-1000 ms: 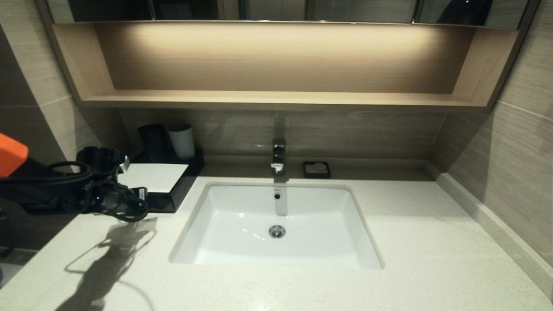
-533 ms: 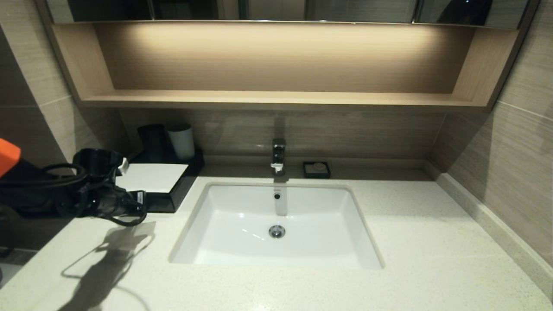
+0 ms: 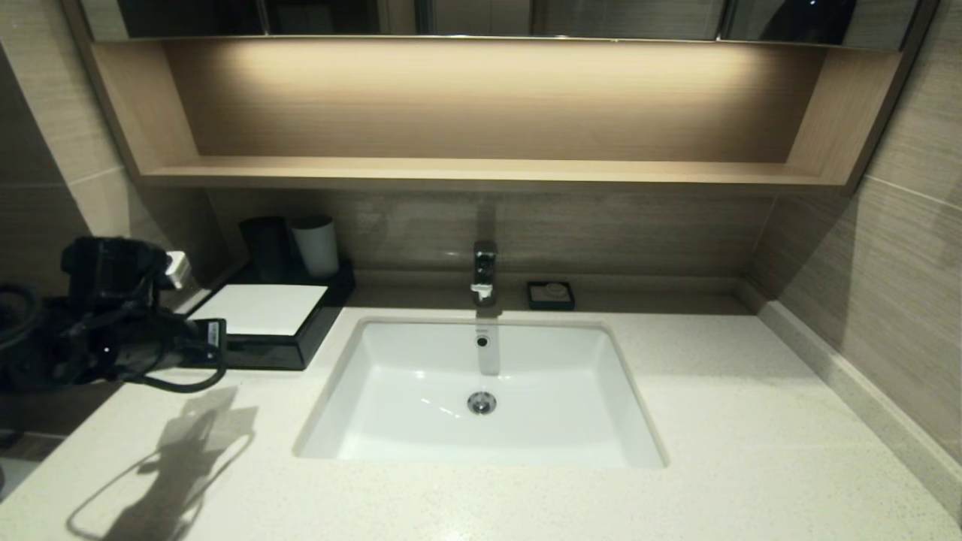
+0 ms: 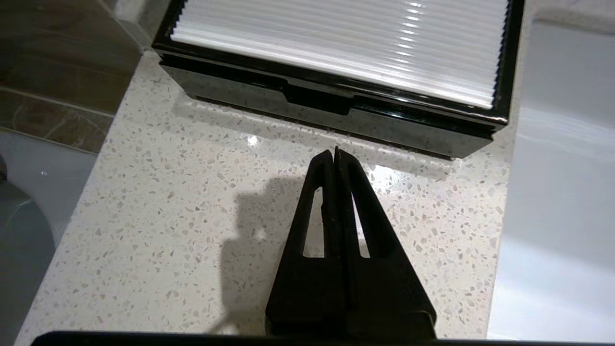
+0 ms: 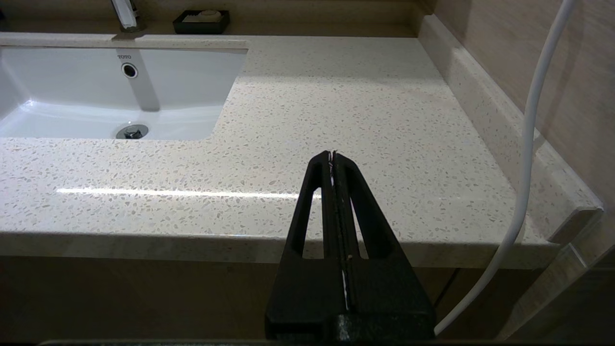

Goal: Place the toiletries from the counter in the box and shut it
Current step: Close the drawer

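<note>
— Left of the sink [image 3: 481, 391], against the wall, sits the box [image 3: 263, 330]; is its drawer shut?

— It looks flush in the left wrist view, and no toiletries lie on the counter [image 3: 736, 421] in front of it.

— So which step is this?

— Likely the end, or nearly. The left gripper [image 4: 335, 153] hangs just before the box front, fingers pressed together, holding nothing.

— And the right gripper [image 5: 333, 154]?

— Parked off the counter edge, right of the sink, fingers closed and empty. Next, I'd judge, only a retreat.

Box [image 4: 336, 103] drawer contents hidden; its back cut off
</note>
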Controlling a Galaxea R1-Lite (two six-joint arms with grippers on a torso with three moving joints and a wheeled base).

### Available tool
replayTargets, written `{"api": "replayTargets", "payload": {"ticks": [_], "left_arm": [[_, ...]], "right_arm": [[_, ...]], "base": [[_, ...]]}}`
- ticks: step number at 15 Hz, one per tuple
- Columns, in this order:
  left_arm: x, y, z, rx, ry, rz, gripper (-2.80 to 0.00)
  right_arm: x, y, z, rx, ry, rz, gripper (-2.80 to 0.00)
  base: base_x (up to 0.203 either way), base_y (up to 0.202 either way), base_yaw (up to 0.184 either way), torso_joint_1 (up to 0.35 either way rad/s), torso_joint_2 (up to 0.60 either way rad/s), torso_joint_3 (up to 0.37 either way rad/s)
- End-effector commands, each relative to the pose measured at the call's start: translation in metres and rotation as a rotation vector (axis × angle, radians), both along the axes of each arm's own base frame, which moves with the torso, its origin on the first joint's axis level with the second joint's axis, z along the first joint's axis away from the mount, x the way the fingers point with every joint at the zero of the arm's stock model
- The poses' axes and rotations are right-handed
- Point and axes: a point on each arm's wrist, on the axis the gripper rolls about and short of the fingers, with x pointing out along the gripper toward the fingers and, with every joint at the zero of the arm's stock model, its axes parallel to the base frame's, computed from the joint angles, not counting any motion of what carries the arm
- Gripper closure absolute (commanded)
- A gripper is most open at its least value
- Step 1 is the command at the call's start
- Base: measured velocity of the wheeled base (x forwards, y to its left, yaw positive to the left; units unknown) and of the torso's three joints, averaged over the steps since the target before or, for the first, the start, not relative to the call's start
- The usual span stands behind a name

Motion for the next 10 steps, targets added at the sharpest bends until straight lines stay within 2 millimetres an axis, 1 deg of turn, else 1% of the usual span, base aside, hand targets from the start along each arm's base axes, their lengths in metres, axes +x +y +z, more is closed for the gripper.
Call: {"api": "replayTargets", "payload": {"ticks": [1,2,4,10], "left_arm": [[-0.027,-0.003,0.032,0.006,-0.107,-0.001,0.0],[-0.035,-0.004,0.039,0.004,-0.134,-0.003,0.0],[-0.05,-0.005,0.047,-0.005,-0.167,0.004,0.0],[-0.087,-0.007,0.056,-0.03,-0.268,0.026,0.0]], "right_arm": [[0.0,0.0,0.0,-0.001,0.001,0.0,0.0],[0.0,0.0,0.0,-0.001,0.001,0.0,0.0],[0.0,0.0,0.0,-0.001,0.001,0.0,0.0],[0.0,0.0,0.0,0.0,0.001,0.0,0.0]], "base": [[0.0,0.0,0.0,0.0,0.0,0.0],[0.0,0.0,0.0,0.0,0.0,0.0],[0.0,0.0,0.0,0.0,0.0,0.0],[0.0,0.0,0.0,0.0,0.0,0.0]]}}
